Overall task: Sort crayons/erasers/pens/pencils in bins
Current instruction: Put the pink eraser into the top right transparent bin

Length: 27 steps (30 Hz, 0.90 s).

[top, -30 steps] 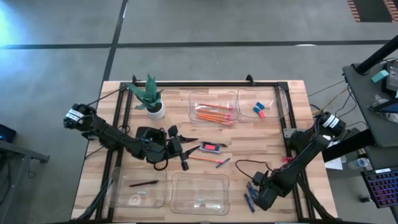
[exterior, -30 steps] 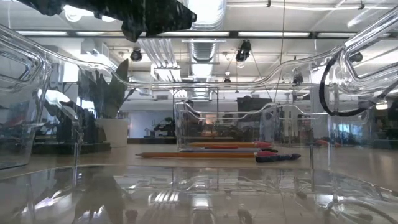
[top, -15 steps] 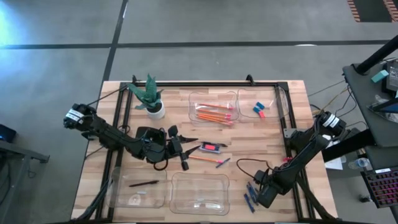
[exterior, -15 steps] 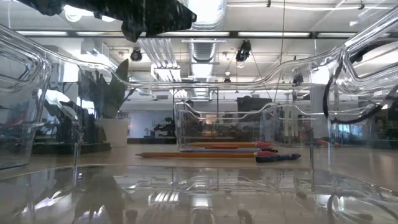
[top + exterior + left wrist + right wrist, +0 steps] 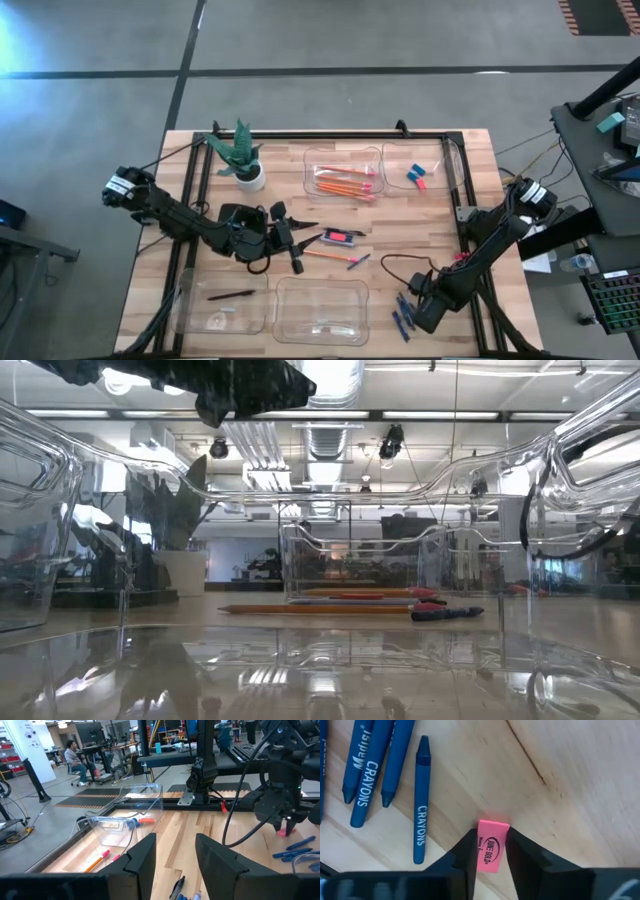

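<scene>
Pink eraser (image 5: 489, 846) is sitting pinched in the right claw (image 5: 488, 851).
Right arm is reaching low over the bench (image 5: 420, 230) beside blue crayons (image 5: 375, 780); left claw (image 5: 173, 857) is hovering mid-bench, fingers spread.

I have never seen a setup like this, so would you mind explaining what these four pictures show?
Two dark robot arms work at a wooden table. One picture looks straight down, one looks level across the tabletop, and two come from cameras on the wrists. Clear bins hold sorted stationery; orange pencils fill one. The right gripper, at the table's near right corner beside blue crayons, has its fingers against a pink eraser. The left gripper waits mid-table, open and empty.
</scene>
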Available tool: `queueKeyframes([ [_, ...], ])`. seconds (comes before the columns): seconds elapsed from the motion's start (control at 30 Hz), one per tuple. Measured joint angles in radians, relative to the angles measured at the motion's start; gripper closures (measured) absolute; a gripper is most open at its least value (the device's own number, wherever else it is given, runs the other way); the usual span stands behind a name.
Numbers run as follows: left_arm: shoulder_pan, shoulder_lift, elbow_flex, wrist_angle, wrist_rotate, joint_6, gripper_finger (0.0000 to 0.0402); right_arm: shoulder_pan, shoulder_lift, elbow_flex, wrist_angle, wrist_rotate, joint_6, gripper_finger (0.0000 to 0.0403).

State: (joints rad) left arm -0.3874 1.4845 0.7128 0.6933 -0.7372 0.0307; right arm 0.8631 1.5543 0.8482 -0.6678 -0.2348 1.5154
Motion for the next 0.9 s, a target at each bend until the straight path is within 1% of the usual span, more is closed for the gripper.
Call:
queueKeyframes([
  [0.13, 0.0, 0.0, 0.0, 0.0, 0.0, 0.0, 0.0277, 0.0, -0.001, 0.0, -0.001, 0.002, -0.023, 0.0352],
  [0.27, 0.0, 0.0, 0.0, 0.0, 0.0, 0.0, 0.0277, 0.0, -0.022, 0.003, -0.007, 0.013, -0.051, 0.0354],
  [0.4, 0.0, 0.0, 0.0, -0.001, 0.0, 0.0, 0.0277, -0.001, -0.065, 0.012, -0.004, 0.071, -0.08, 0.0354],
  [0.57, 0.0, 0.0, 0.0, 0.0, 0.0, 0.0, 0.0277, -0.018, -0.139, 0.013, -0.012, 0.213, -0.128, 0.0353],
  [0.67, 0.0, 0.0, 0.0, 0.0, 0.0, 0.0, 0.0277, -0.047, -0.203, 0.013, -0.036, 0.34, -0.19, 0.0353],
  [0.8, 0.0, 0.0, 0.0, 0.0, 0.0, 0.0, 0.0277, -0.122, -0.304, 0.013, -0.093, 0.517, -0.293, 0.0353],
  [0.9, 0.0, 0.0, 0.0, 0.0, 0.0, 0.0, 0.0277, -0.21, -0.381, 0.014, -0.147, 0.638, -0.377, 0.0353],
])
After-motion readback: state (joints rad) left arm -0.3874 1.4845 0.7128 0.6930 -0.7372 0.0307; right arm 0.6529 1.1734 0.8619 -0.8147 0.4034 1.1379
